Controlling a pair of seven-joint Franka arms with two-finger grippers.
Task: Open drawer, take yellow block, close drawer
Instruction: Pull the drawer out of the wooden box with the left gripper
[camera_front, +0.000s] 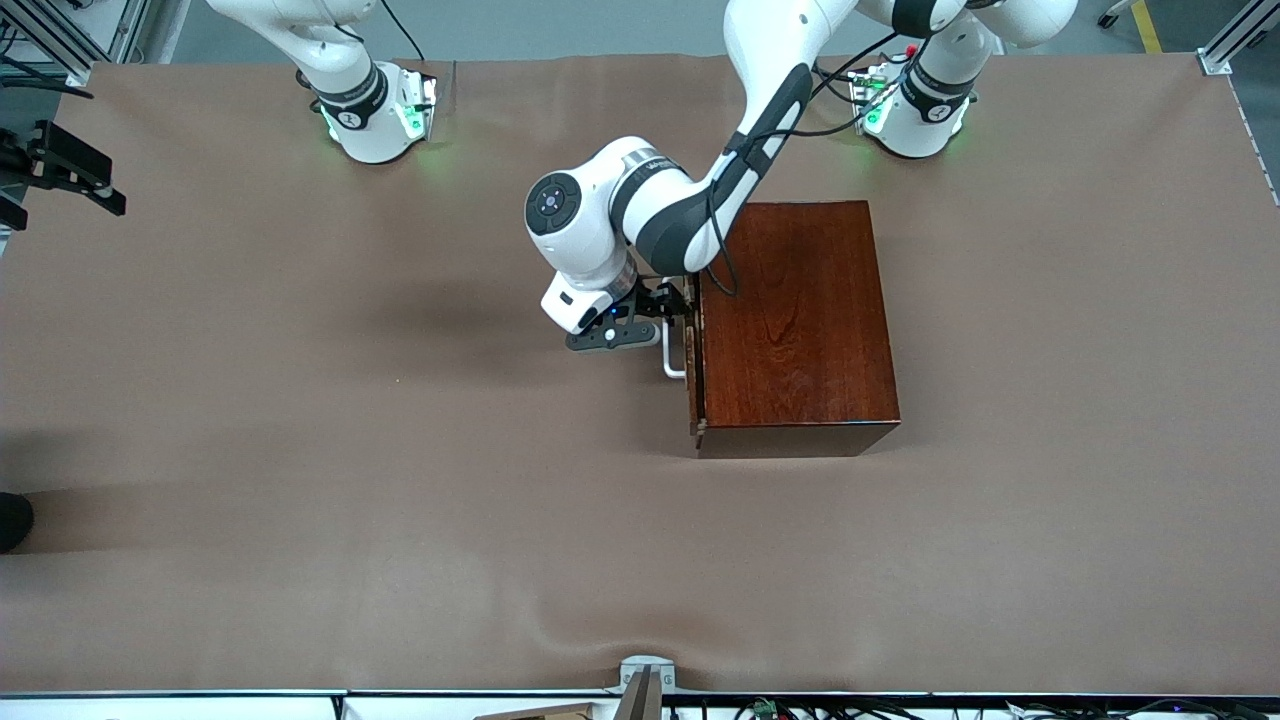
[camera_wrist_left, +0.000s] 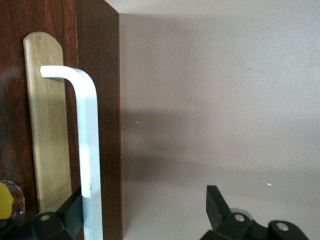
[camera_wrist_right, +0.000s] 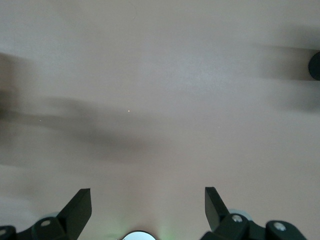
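Barely started: the drawer (camera_front: 692, 350) looks shut or at most a crack open in the wooden box (camera_front: 795, 325), and a bit of yellow shows through a round hole, presumably the block inside. The left gripper (camera_wrist_left: 142, 210) is at the drawer front, fingers spread wide with one tucked in by the white loop handle (camera_wrist_left: 87, 150), nothing gripped yet. The right gripper (camera_wrist_right: 147, 210) waits, fingers apart and empty, over bare table away from the box, so pulling, grabbing the block and closing all remain.

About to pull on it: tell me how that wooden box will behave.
The wooden box looks solid and broad-based, so it probably won't tip. On the smooth table cover it may slide when the left pincer, open around the white handle, pulls.
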